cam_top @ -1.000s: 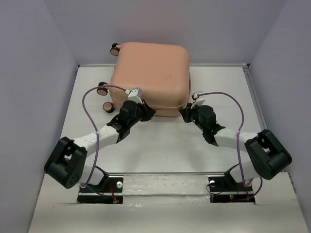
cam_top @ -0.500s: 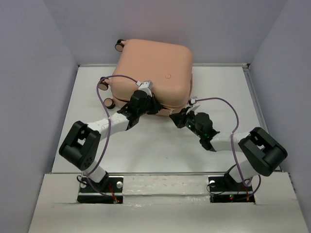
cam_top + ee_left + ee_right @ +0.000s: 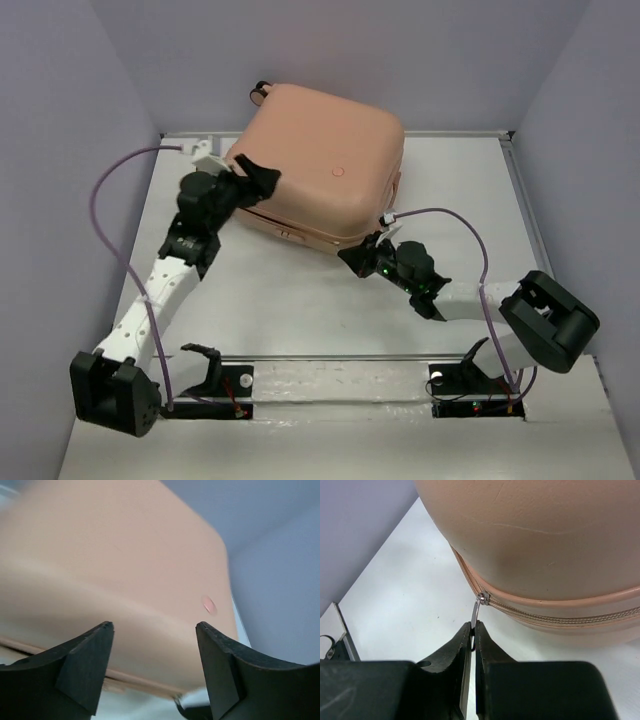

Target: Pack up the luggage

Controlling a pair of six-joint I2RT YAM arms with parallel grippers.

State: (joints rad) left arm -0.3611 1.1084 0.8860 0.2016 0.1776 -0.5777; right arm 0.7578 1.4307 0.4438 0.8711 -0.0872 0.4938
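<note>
Left gripper [image 3: 155, 627]: black jaws spread wide at the left corner of the peach-pink hard-shell suitcase [image 3: 320, 165], nothing between them, no contact that I can see.

The suitcase lies flat with its lid down on the white table [image 3: 300, 310], far side, skewed a little. One caster wheel [image 3: 260, 92] pokes out at its far-left corner.

Right gripper [image 3: 474, 625]: jaws pinched shut on the thin metal zipper pull [image 3: 476, 611], at the suitcase's near-right corner, low at the seam.

Risks, left to right:
- Nothing braces the case. My guess is that a tug on the zip slides or spins the whole shell on that smooth tabletop instead of moving the slider.
- The grip is on the lower part of the pull tab. It's slim and hard, so it could slip out if the pull goes off-axis.
- The slider sits on the rounded corner, where the zip track [image 3: 560, 616] bends. It'll likely bind there unless the pull follows the curve.

Materials:
- Shell: matte, rigid, gently domed, rounded corners, faint scuff lines.
- Seam: a raised peach band with fine teeth.
- Fingers: wedge-shaped matte black plastic.
</note>
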